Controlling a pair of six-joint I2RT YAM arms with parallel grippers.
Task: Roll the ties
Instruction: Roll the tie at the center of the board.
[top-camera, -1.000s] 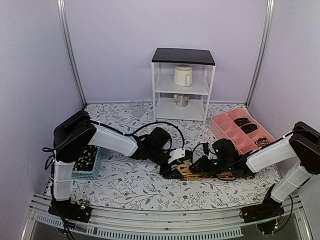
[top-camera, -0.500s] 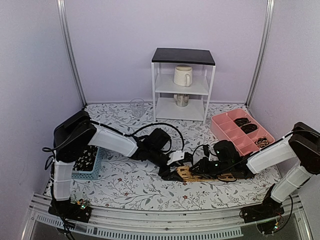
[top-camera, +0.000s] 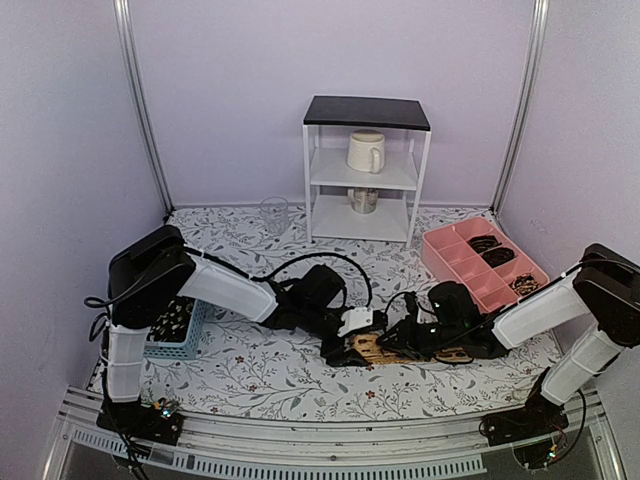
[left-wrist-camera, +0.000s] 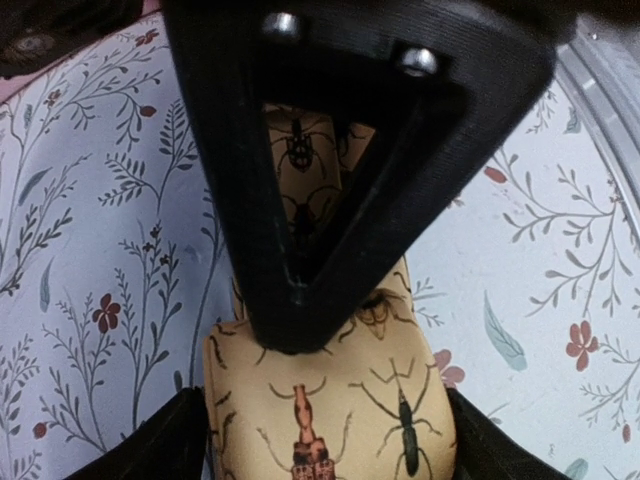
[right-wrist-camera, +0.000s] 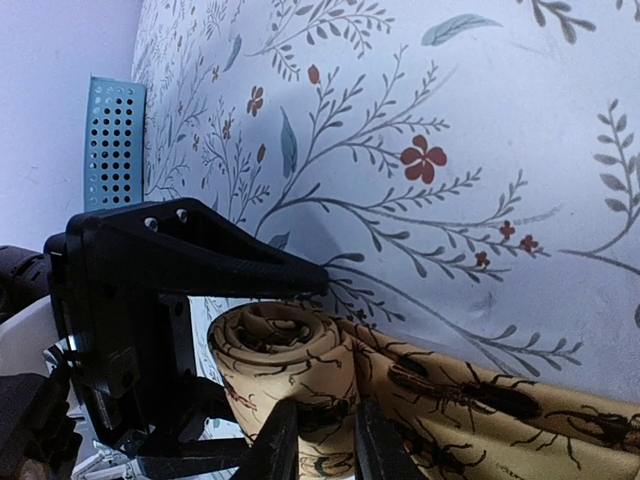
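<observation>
Tan-orange fabric with dark insect prints, the tie (right-wrist-camera: 285, 355) lies on the floral worktop (right-wrist-camera: 450, 200), one end rolled up. The left gripper (left-wrist-camera: 325, 440) stands wide open astride the roll; the right gripper (right-wrist-camera: 318, 445) seems clamped on the tie at the roll, jaws nearly together.

One tan tie (left-wrist-camera: 345, 395) — one blue basket (top-camera: 178, 349)
</observation>
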